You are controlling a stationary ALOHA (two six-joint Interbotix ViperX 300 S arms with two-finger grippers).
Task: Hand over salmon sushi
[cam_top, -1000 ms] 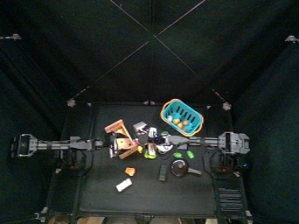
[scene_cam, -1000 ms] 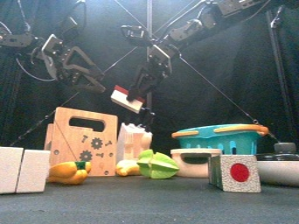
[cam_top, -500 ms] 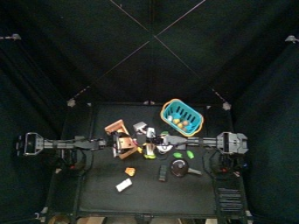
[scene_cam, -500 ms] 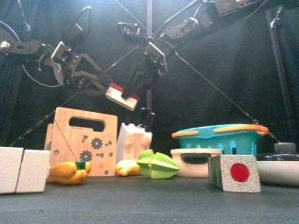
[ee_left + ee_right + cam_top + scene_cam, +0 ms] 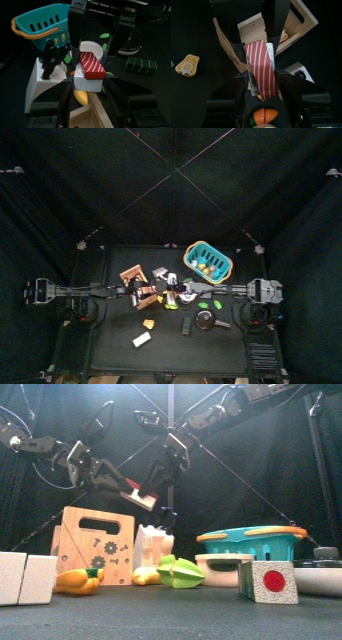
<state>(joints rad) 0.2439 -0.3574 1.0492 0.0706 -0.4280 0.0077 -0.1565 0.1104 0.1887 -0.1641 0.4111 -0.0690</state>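
Observation:
The salmon sushi (image 5: 143, 494), a white rice block with a red-and-white striped top, hangs in the air above the table's middle. My right gripper (image 5: 159, 484) is shut on it, and the right wrist view shows it (image 5: 261, 70) clamped between the right gripper's (image 5: 262, 82) jaws. My left gripper (image 5: 123, 485) has come in from the left. Its jaws stand open on either side of the sushi (image 5: 90, 67), as the left wrist view of this gripper (image 5: 91, 86) shows. In the top view both grippers meet at the sushi (image 5: 159, 289).
Below stand a wooden toolbox, a white knife block, two white blocks (image 5: 27, 577), yellow (image 5: 78, 581) and green (image 5: 181, 572) toy food, a bowl (image 5: 223, 569), a teal basket (image 5: 254, 539) and a cube with a red dot (image 5: 269, 581).
My left gripper has moved right and down, from just left of the sushi to around it. My right gripper has kept hold of the sushi almost in place.

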